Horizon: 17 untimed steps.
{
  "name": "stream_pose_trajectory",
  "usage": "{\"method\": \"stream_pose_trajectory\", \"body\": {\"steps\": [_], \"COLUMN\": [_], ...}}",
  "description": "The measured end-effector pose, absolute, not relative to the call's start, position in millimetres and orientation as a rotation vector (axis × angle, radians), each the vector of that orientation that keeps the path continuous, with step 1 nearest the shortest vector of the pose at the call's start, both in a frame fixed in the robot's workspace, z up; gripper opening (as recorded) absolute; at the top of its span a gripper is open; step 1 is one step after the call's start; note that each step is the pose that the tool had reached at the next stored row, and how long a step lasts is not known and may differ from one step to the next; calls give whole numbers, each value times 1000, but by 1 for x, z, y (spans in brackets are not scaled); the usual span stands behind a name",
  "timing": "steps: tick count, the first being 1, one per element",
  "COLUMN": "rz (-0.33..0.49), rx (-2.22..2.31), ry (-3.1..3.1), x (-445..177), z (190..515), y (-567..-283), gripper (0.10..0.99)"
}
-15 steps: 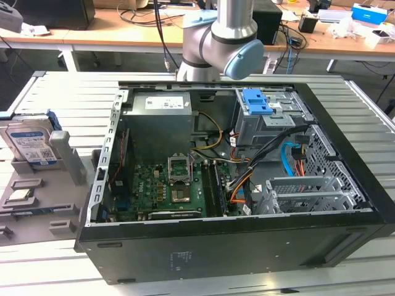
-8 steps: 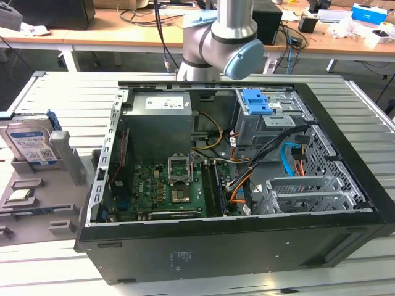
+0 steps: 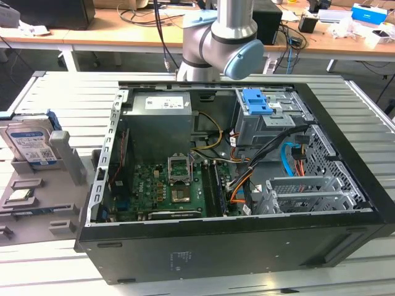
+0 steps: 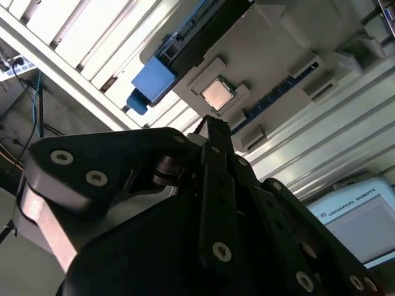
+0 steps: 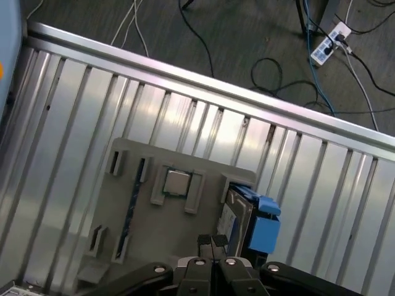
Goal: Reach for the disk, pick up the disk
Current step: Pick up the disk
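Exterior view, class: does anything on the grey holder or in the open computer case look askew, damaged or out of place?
Nothing stands out. The disk stands on edge in a slot of the grey holder, the processor chip lies flat in its recess, and the open computer case shows no visible damage.

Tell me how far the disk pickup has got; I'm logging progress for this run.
Done: nothing finished; the disk stands on edge in the grey tray, ungrasped. In hand: the reach; in the first wrist view the gripper hangs over the tray, jaws shut, near the disk but clear of it. Left: grasping and lifting the disk.
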<state>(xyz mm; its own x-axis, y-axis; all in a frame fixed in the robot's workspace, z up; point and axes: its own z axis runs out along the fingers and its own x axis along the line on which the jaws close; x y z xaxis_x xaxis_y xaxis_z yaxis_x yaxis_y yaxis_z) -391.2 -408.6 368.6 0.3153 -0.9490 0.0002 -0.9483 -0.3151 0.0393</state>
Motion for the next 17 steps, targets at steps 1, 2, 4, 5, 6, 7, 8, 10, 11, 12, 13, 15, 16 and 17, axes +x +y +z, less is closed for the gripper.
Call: {"method": "stream_pose_trajectory", "body": {"steps": [1, 2, 4, 5, 6, 7, 8, 10, 11, 12, 13, 15, 16, 17], "rz": [-35, -35, -34, -34, -33, -33, -33, -32, -32, -32, -31, -30, -30, -30], "rx": [2532, 2540, 2569, 2582, 2592, 2600, 2610, 2628, 2636, 2651, 2666, 2686, 2696, 2708], "ry": [-1805, -1793, -1750, -1731, -1716, -1704, -1688, -1660, -1648, -1622, -1596, -1563, -1545, -1524], "x": [-391, -391, -391, -391, -391, -391, -391, -391, -391, -391, -391, -391, -391, -391], "z": [369, 369, 369, 369, 369, 369, 369, 369, 369, 369, 369, 369, 369, 369], "y": [-409, -409, -409, -409, -409, -409, -409, -409, -409, -409, -409, -409, -409, -409], "gripper": [106, 106, 106, 106, 106, 106, 106, 106, 106, 106, 106, 106, 106, 106]}}
